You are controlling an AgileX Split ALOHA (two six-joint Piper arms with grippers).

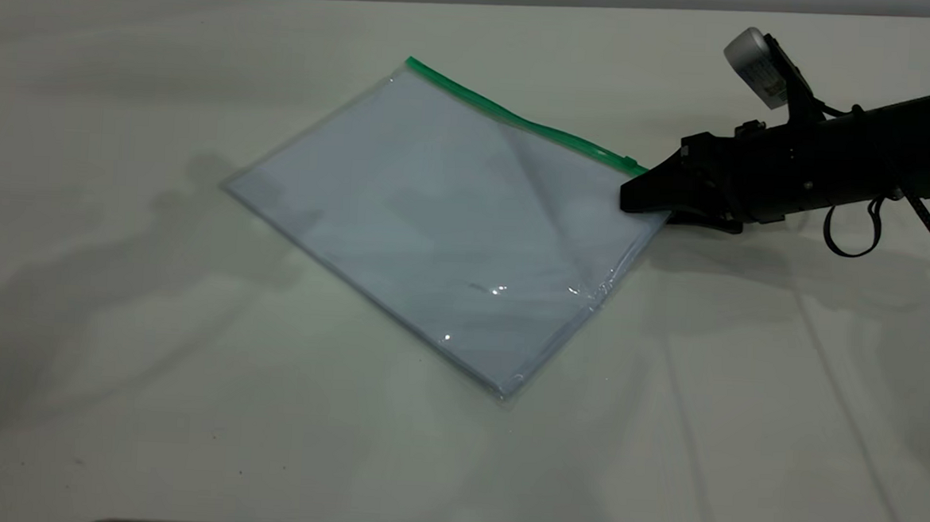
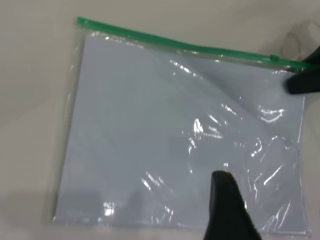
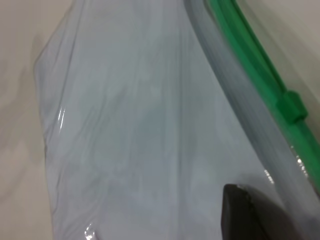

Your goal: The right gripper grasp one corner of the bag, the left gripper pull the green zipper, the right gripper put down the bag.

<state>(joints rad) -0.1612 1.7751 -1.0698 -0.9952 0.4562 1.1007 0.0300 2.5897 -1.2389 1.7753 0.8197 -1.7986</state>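
I see the right gripper [image 1: 645, 197] apparently clamped on the bag [image 1: 436, 212] at its raised corner by the green zipper [image 1: 512, 116], on the white table [image 1: 185, 437]; I cannot tell the left gripper's state.

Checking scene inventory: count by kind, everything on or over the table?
Clear bag with white paper sheets: 1
Green zipper strip: 1
Green slider tab: 1
Black pincers: 2, right pincer at the bag's green corner, left pincer above the bag
Total: 5
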